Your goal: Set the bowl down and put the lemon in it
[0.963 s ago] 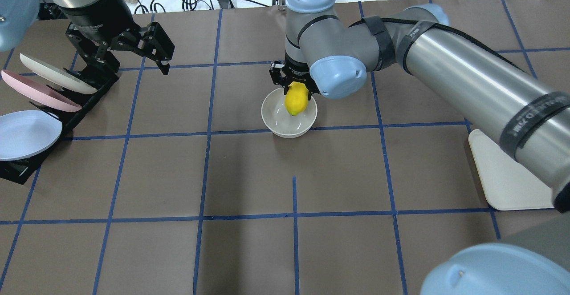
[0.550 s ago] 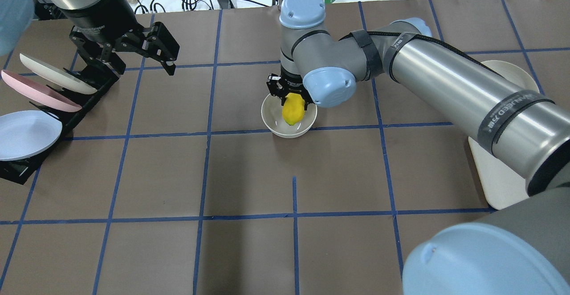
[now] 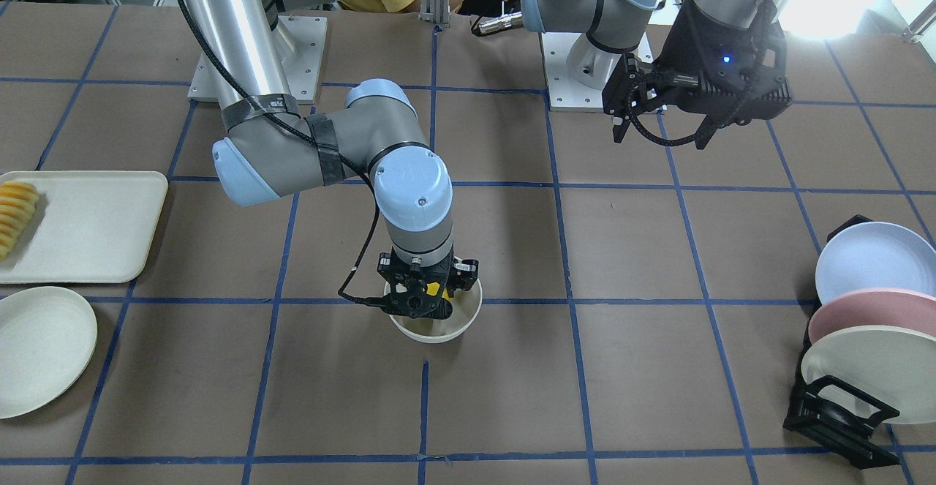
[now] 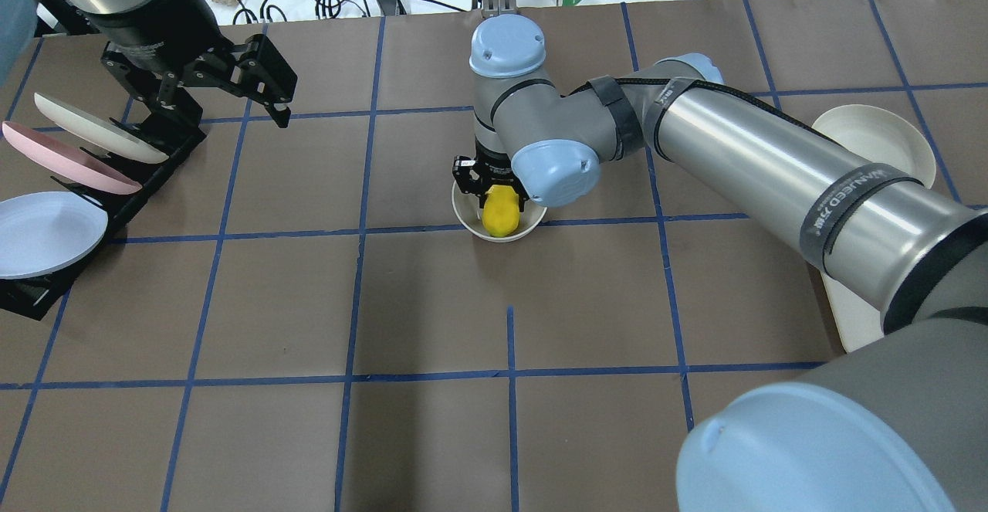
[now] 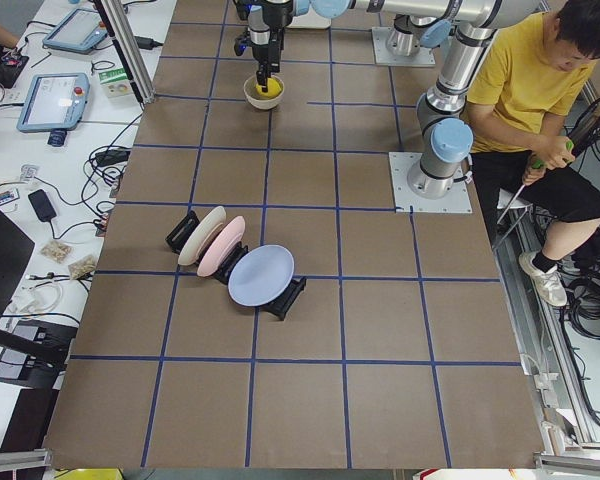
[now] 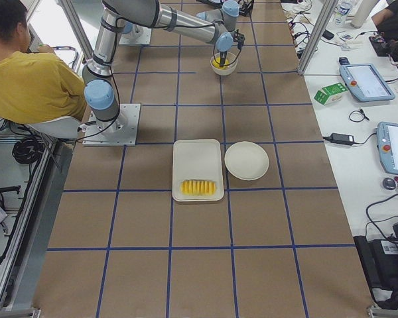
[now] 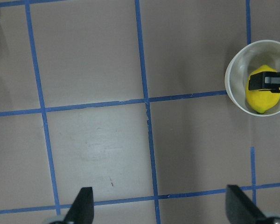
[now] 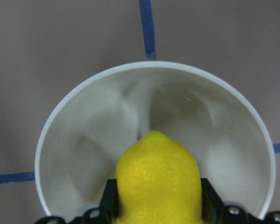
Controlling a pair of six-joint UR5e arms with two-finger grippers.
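The off-white bowl (image 4: pixel 465 221) stands near the table's middle; it also shows in the front view (image 3: pixel 436 332) and the left wrist view (image 7: pixel 233 79). My right gripper (image 4: pixel 500 201) reaches down into it, shut on the yellow lemon (image 4: pixel 501 217). In the right wrist view the lemon (image 8: pixel 156 179) sits between the two fingers, low inside the bowl (image 8: pixel 88 135); I cannot tell if it touches the bottom. My left gripper (image 4: pixel 224 103) is open and empty, high above the table's left part near the plate rack; its fingertips (image 7: pixel 84 205) frame bare table.
A black rack (image 4: pixel 147 168) holds upright white, pink and blue plates (image 3: pixel 870 269) at the robot's left. A cream tray (image 3: pixel 88 225) with a ridged bread roll and a flat white plate (image 3: pixel 40 350) lie at the robot's right. A person (image 5: pixel 540 90) sits behind the bases.
My right gripper has come down and toward the robot with the lemon, from above the bowl's far rim to inside the bowl. The left gripper shifted slightly.
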